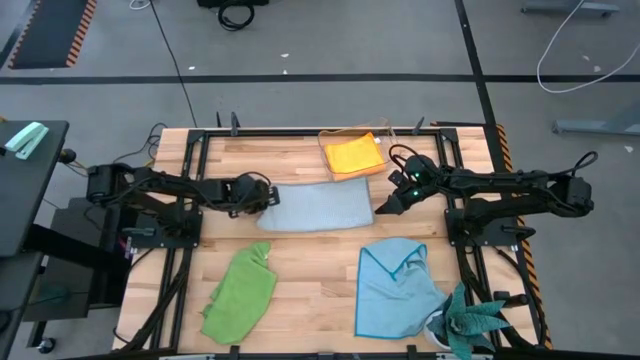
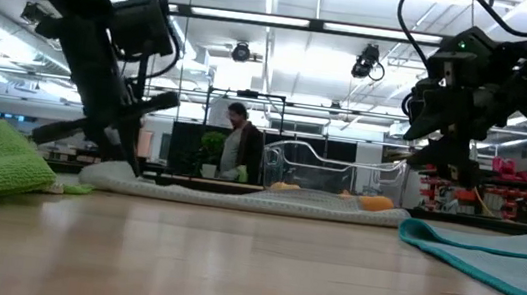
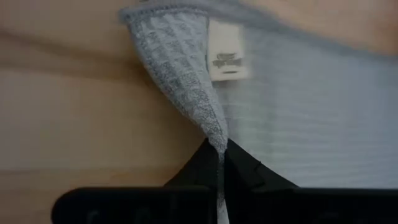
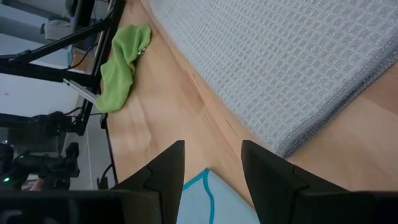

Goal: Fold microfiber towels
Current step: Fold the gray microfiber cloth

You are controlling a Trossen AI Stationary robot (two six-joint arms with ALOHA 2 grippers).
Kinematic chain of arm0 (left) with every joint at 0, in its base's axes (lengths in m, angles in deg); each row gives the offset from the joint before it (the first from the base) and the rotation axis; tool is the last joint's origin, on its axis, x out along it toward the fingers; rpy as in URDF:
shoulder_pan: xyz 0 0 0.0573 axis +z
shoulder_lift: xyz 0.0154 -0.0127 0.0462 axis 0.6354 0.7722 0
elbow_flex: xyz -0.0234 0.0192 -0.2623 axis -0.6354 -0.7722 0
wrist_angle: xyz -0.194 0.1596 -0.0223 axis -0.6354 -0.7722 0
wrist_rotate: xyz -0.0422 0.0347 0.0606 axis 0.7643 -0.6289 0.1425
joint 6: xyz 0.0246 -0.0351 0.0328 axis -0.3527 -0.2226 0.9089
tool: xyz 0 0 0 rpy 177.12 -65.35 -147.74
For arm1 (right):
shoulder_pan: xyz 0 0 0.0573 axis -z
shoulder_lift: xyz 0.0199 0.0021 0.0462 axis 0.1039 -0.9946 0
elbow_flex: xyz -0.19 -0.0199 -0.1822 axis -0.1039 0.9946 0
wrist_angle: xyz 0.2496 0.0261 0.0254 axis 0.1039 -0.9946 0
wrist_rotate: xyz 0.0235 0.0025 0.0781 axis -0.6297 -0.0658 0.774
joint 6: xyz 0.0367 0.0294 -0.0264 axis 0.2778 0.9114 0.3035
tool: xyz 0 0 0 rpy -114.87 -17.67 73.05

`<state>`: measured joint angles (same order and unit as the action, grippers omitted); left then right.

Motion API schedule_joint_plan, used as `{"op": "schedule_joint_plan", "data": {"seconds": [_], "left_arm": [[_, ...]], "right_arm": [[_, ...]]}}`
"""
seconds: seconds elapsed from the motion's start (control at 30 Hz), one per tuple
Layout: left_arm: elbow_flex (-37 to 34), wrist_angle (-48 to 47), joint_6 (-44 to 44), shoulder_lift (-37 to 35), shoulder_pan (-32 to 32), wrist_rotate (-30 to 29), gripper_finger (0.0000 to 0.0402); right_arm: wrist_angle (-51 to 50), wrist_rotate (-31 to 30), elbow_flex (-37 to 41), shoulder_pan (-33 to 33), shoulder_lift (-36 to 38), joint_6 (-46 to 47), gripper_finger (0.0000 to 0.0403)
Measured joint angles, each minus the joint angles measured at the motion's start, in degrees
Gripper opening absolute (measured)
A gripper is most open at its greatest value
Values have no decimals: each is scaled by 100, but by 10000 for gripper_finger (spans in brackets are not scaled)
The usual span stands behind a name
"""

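Observation:
The grey towel (image 1: pixel 320 208) lies spread flat in the middle of the table, with a white label (image 3: pixel 225 56) near one corner. My left gripper (image 1: pixel 266 199) is at its left edge, shut on the cloth. My right gripper (image 1: pixel 383 207) hovers open just off the towel's right edge, over bare wood (image 4: pixel 186 118), with nothing between its fingers. The lime green towel (image 1: pixel 240 290) lies crumpled at the near left. The light blue towel (image 1: pixel 395 285) lies at the near right. The orange-yellow towel (image 1: pixel 353 155) lies folded at the back. My left gripper pinches the grey towel's left edge (image 3: pixel 217 140) between its two fingers, slanting down from the table's left. The cloth is gathered into a narrow ridge that runs up to the fingertips. The rest of the towel lies flat on the table.
A clear plastic box (image 1: pixel 372 135) stands at the back holding the orange-yellow towel. A teal spiky plant (image 1: pixel 470 322) sits at the near right corner. Black frame rails (image 1: pixel 190 190) run along both sides of the table. A person (image 2: pixel 238 149) stands far behind the table.

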<state>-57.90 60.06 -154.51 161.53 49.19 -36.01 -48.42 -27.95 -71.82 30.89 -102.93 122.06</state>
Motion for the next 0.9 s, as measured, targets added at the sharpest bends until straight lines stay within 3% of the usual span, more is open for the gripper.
{"op": "schedule_joint_plan", "data": {"seconds": [0.4,0.53,0.77,0.9], "left_arm": [[125,-127,-200,-390,-544,-362,11],[500,-449,-75,-390,-679,-497,11],[1321,-1905,103,-399,-779,-706,11],[1469,-1979,190,-399,-810,-707,11]], "right_arm": [[-579,-584,-2,-48,-133,94,150],[-449,-1017,-4,-378,-371,62,113],[-245,-2003,-242,-920,-718,-258,18],[-229,-2547,-460,-1102,-1183,-573,10]]}}
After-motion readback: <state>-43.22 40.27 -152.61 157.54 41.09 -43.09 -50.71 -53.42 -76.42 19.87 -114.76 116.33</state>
